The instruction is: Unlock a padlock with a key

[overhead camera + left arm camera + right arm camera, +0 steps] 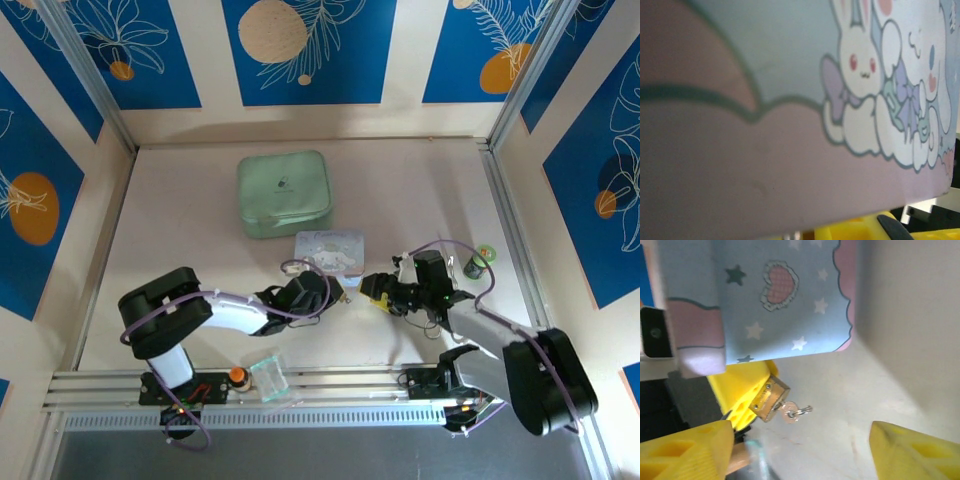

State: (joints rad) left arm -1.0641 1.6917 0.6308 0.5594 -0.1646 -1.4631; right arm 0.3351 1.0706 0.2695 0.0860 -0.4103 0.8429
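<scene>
Two tins lie on the bench (pixel 200 200): a green tin (pixel 284 194) farther back and a smaller cartoon tin (pixel 330 250) just in front of it. The right pincer (pixel 800 455) stands wide apart, with bare bench between its tips. The left pincer (pixel 340 288) is at the cartoon tin's near edge, and I cannot tell whether it is clamped. The padlock (pixel 769 399) sits tilted against a yellow finger (pixel 737 392) of the left pincer, with the key (pixel 790 413) touching the padlock's lower end.

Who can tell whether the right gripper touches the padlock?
Apart: the right wrist view shows clear gaps between the padlock and both fingers of the right gripper.
</scene>
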